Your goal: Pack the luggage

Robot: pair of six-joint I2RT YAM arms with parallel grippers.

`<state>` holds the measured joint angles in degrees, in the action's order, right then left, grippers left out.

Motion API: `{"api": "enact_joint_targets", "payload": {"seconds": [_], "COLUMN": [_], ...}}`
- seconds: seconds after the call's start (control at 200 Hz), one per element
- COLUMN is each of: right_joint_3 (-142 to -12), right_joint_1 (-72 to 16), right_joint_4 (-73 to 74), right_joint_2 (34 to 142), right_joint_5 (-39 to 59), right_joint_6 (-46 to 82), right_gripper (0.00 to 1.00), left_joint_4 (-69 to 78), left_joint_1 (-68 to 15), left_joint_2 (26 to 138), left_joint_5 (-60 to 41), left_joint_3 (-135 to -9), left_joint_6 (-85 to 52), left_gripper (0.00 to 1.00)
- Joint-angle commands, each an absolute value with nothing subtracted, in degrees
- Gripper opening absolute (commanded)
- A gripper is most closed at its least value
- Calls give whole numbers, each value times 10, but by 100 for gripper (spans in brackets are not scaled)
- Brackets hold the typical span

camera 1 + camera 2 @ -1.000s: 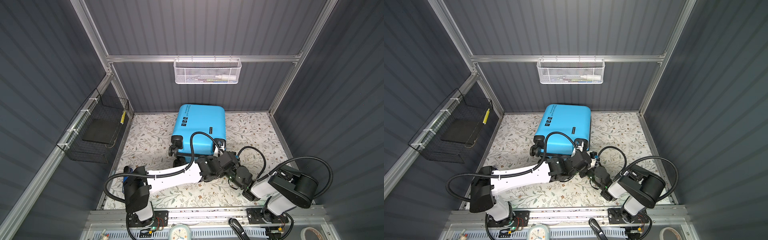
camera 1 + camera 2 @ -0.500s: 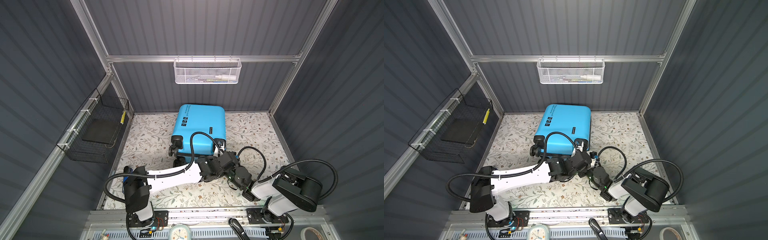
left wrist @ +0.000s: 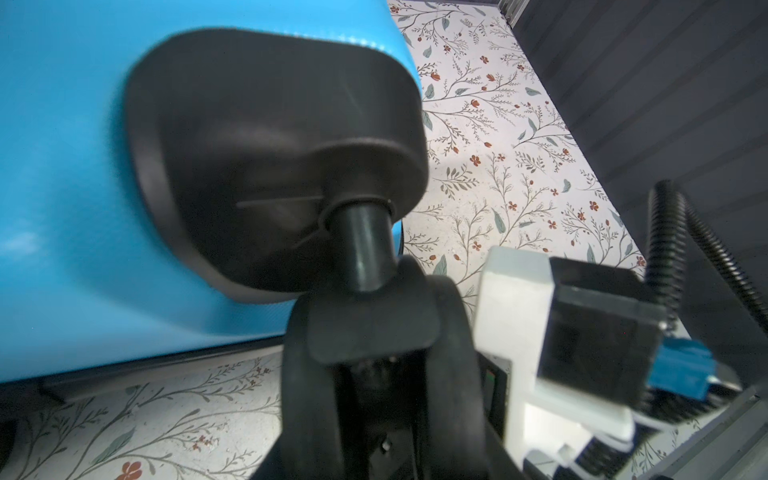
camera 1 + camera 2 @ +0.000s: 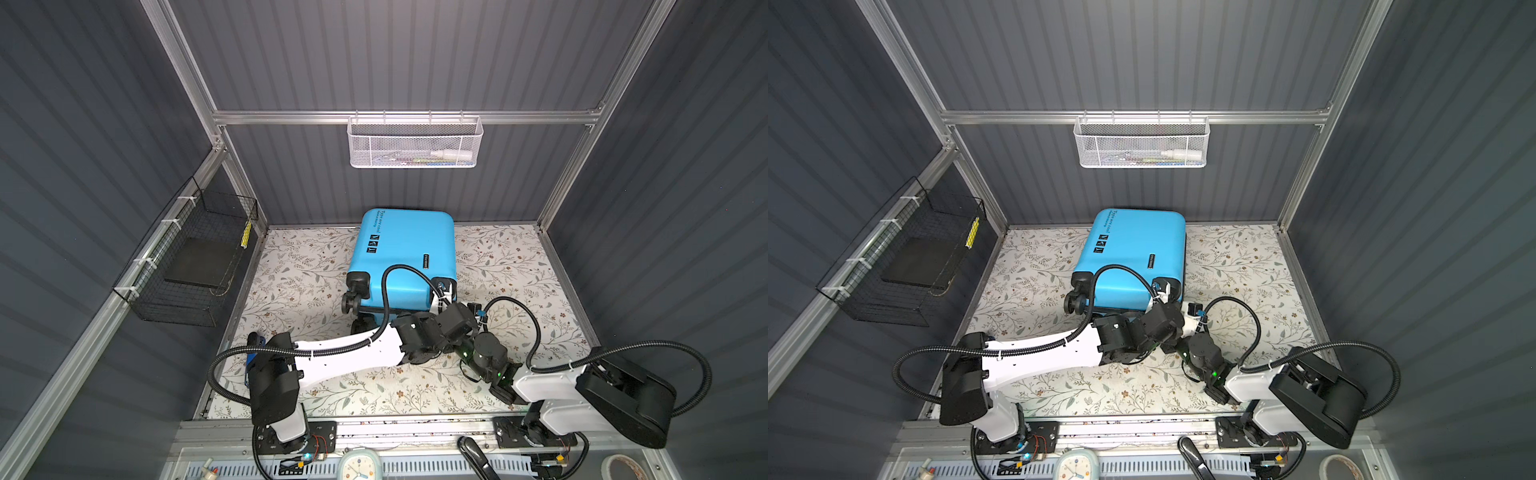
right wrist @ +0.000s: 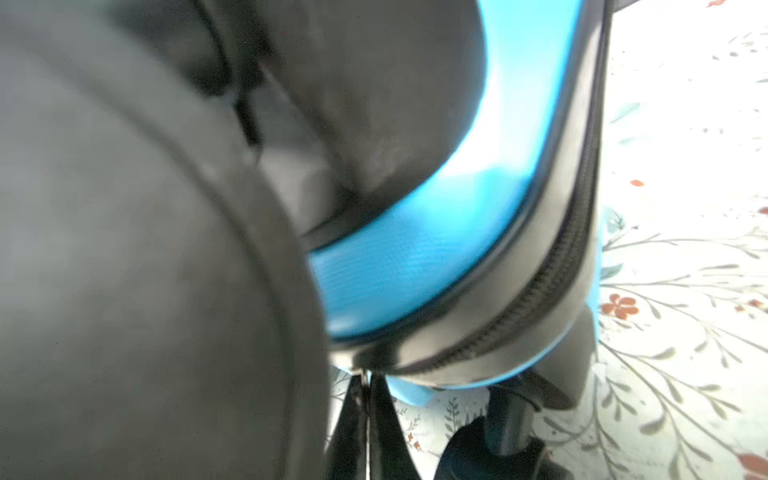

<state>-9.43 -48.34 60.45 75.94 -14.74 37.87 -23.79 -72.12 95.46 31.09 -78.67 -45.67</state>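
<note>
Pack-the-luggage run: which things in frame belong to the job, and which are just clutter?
Job:
- suitcase
- probably the contents of the white basket and the black basket, as things to pack

Lying about, along the front edge:
- clock
- tape roll
- black handle

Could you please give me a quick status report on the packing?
Left gripper at a suitcase wheel, grip unclear. Right gripper shut on zipper. Suitcase closed, lying flat. Both crowded at one corner.

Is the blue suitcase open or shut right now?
Shut: the luggage lies flat, shells together, and its zipper runs closed along the seam.
</note>
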Motion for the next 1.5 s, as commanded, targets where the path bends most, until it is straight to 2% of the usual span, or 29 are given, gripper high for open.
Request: {"api": "enact_joint_targets", "payload": {"seconds": [0.0, 0.335, 0.52, 0.735, 0.83, 1.025, 1.196, 1.271, 1.496], "right_joint_3": [-68, -54, -27, -13, -19, -28, -36, -32, 12], "right_joint_1": [-429, -417, -417, -416, -417, -417, -417, -419, -423], "right_joint_4": [457, 529, 675, 842, 847, 847, 847, 847, 843], "right_joint_2": [758, 774, 861, 991, 1006, 1012, 1020, 1011, 921], "right_joint_5": [-284, -163, -149, -144, -134, -133, -127, -128, -135], "right_joint_6": [425, 331, 298, 317, 315, 301, 302, 296, 284], "right_gripper": [0, 0, 0, 0, 6, 30, 32, 38, 43], "left_joint_4": [-184, -187, -179, -178, -174, -171, -170, -170, -169], "left_joint_1": [-731, -731, -731, -731, -731, -731, -731, -731, -731], "left_joint_2": [908, 947, 954, 953, 952, 952, 951, 951, 953], "left_joint_5": [356, 342, 335, 332, 331, 329, 329, 329, 327], "left_joint_3": [-816, -820, -823, -824, -824, -826, -829, -829, -829], "left_joint_6": [-441, -435, -437, -437, -438, -436, -433, -433, -432], "left_gripper": [0, 0, 0, 0, 0, 0, 0, 0, 0]}}
